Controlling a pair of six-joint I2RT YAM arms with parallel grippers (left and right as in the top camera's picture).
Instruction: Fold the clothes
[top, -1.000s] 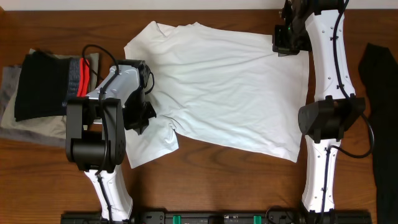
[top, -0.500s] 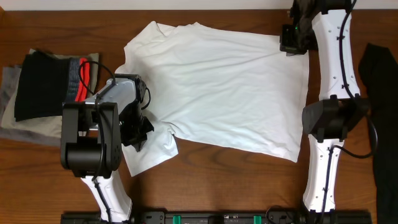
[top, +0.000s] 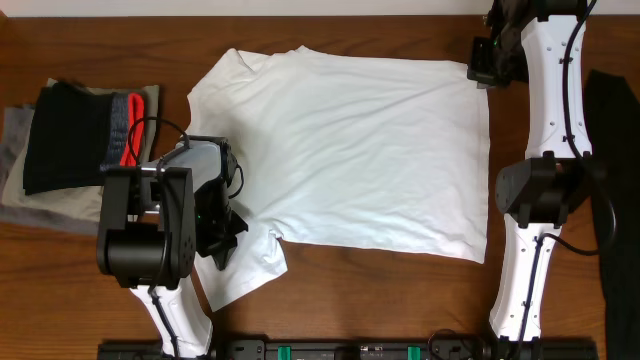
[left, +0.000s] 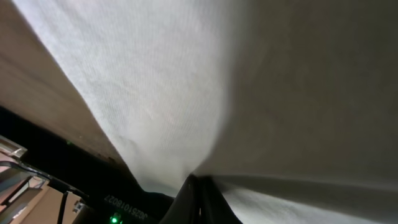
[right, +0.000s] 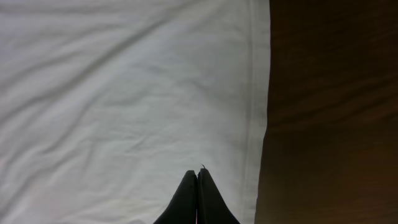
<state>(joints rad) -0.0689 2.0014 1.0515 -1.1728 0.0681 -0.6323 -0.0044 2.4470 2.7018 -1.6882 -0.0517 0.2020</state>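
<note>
Left pincer (top: 224, 232) is clamped shut on a fold of the white T-shirt (top: 360, 150) near the sleeve (top: 245, 272) at the shirt's lower left. In the left wrist view, the cloth gathers into a ridge that runs into the closed tips (left: 199, 184).

Right pincer (top: 483, 68) is also closed tight, at the far right corner of the shirt. Its tips (right: 198, 177) meet in the air above the fabric just inside the stitched hem (right: 255, 93), and faint creases lead toward them.

The T-shirt lies spread flat across the middle of the wooden counter (top: 400, 295), collar to the left and hem to the right.

A black garment with a red-and-grey band (top: 70, 135) sits on olive-grey garments (top: 20, 190) at the left edge. Dark cloth (top: 612, 110) lies at the right edge.
</note>
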